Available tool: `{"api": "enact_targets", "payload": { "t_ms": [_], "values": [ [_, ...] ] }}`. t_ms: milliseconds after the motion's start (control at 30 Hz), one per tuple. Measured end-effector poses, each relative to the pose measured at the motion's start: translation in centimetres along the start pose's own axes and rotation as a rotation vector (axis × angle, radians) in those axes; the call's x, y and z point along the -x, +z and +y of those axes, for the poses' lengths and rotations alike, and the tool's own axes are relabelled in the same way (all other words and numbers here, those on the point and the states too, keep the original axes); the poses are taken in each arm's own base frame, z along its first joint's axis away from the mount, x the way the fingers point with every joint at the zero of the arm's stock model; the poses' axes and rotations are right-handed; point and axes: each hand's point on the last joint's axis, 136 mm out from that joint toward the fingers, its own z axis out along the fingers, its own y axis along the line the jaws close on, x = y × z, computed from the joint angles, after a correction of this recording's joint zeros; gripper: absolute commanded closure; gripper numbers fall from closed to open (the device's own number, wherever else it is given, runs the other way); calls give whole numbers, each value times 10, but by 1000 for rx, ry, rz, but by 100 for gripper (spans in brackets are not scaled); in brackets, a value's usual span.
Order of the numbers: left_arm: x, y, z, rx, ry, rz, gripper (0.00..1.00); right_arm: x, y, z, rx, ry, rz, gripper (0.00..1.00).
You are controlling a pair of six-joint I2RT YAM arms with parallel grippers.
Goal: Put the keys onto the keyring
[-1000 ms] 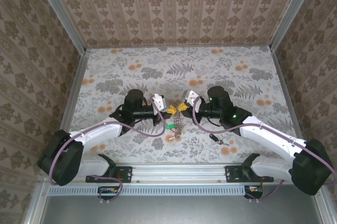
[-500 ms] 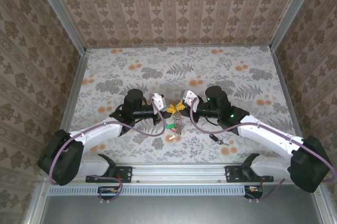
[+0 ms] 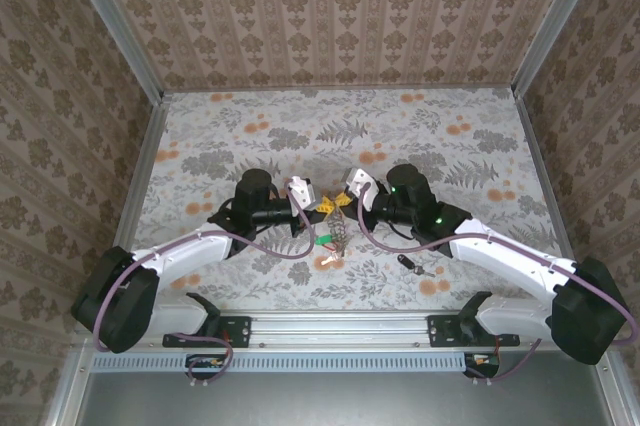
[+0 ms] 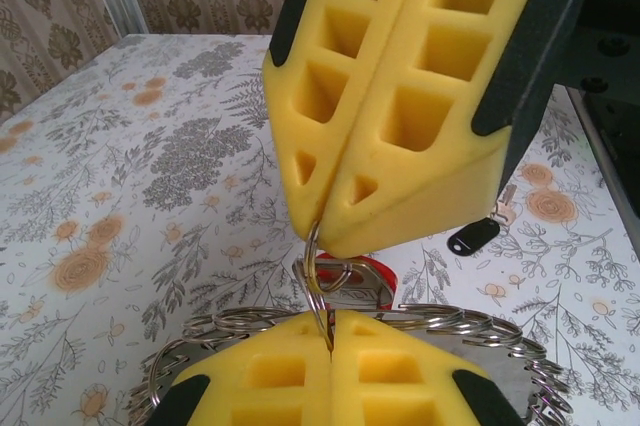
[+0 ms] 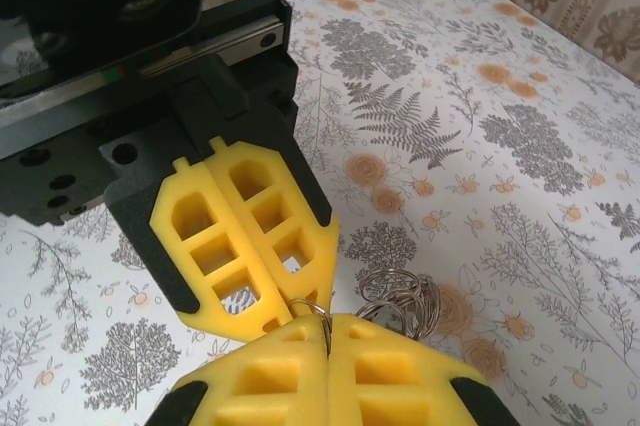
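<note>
My left gripper (image 3: 322, 209) and right gripper (image 3: 345, 202) meet tip to tip above the table's near middle, both shut. In the left wrist view my left gripper (image 4: 330, 331) pinches a thin wire ring (image 4: 322, 296). The right gripper (image 4: 322, 234) above it pinches the same small ring. A red key (image 4: 372, 276) hangs from that ring. The keyring (image 4: 455, 321), a wide loop of many small metal rings, spreads behind my left fingertips and dangles below the grippers as the keyring (image 3: 338, 233). A green key (image 3: 322, 241) and a red-tagged key (image 3: 328, 261) lie under it. A black key (image 3: 408, 264) lies to the right.
The floral tabletop (image 3: 450, 146) stretches behind the arms, with patterned walls on three sides. A metal rail (image 3: 340, 326) with the arm bases runs along the near edge. In the right wrist view the bunched rings (image 5: 400, 298) hang just right of my fingertips.
The right arm has edged left toward the left gripper, and the hanging keyring hangs in about the same place. Both grippers stay shut.
</note>
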Motion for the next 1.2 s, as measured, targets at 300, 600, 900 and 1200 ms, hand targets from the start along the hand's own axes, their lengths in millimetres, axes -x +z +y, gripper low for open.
{"api": "enact_targets", "payload": {
  "t_ms": [300, 600, 900, 1200],
  "values": [
    [2, 0, 3, 15, 10, -5, 100, 1, -2, -11, -55, 114, 54, 100],
    [-2, 0, 4, 30, 10, 2, 100, -3, 5, -14, -52, 213, 137, 94],
    [-3, 0, 5, 56, 40, -28, 100, -25, 10, -15, -23, 336, 213, 80],
    [1, 0, 2, 55, 63, -55, 100, -35, 9, -21, -38, 404, 242, 74]
  ]
}}
